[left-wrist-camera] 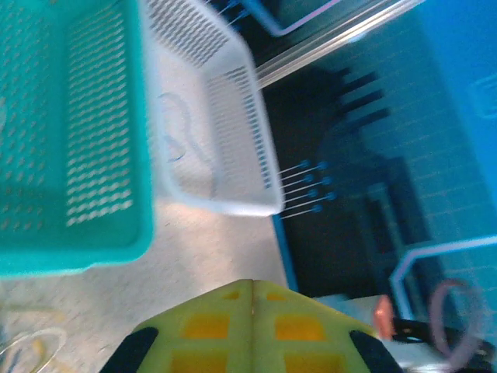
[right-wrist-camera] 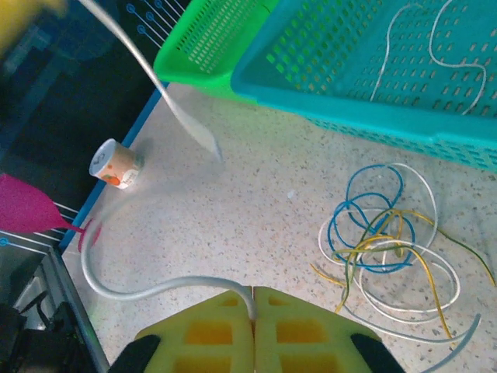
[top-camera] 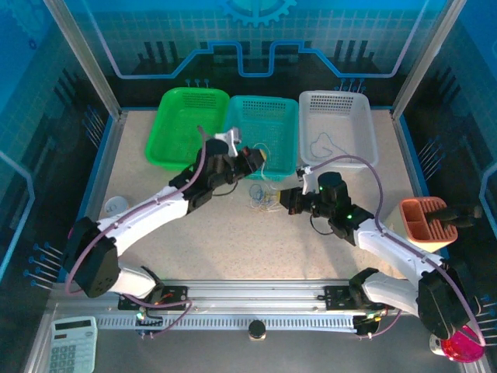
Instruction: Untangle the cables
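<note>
Right gripper (right-wrist-camera: 253, 294) is clamped on a thin whitish cable (right-wrist-camera: 167, 286); left gripper (left-wrist-camera: 252, 286) is pressed together. Looped blue, yellow and white cables (right-wrist-camera: 384, 237) are seen on the speckled table (right-wrist-camera: 256, 210).

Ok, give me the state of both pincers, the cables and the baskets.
Left pincer: shut.
Right pincer: shut on a whitish-grey cable.
Heap of thin blue, white and yellow cables: tangled, on the table.
Teal plastic basket: upright, whitish wire inside.
White plastic basket: upright, dark wire inside.
Green plastic basket: upright.
</note>
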Controlling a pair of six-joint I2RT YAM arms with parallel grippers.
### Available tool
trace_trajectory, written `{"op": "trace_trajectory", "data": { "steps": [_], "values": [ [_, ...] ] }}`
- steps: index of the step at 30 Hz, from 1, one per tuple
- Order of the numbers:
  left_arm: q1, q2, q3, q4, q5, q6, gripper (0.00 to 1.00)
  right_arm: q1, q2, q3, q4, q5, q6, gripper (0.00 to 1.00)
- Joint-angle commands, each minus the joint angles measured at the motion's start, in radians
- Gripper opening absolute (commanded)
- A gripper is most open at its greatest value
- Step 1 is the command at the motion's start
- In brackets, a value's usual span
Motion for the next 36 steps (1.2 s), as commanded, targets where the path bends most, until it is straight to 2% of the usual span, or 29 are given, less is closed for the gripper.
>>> {"op": "trace_trajectory", "data": {
  "steps": [1,7,19,26,36],
  "values": [
    [0.003,-0.031,0.144,-0.078,0.064,0.068,0.0,-0.013,0.02,-0.02,0.058,0.008,0.009,0.14],
    [0.004,0.018,0.362,-0.118,0.137,0.074,0.0,-0.012,0.035,-0.034,0.07,0.035,0.015,0.34],
    [0.005,0.169,0.799,-0.272,0.19,0.134,0.0,-0.018,0.068,-0.065,0.097,0.074,0.018,0.55],
    [0.005,0.242,1.007,-0.336,0.216,0.131,0.0,-0.024,0.147,-0.071,0.163,0.078,0.022,0.6],
    [0.005,0.335,1.323,-0.454,0.209,0.168,0.0,-0.03,0.307,-0.06,0.265,0.082,0.048,0.6]
  ]
}}
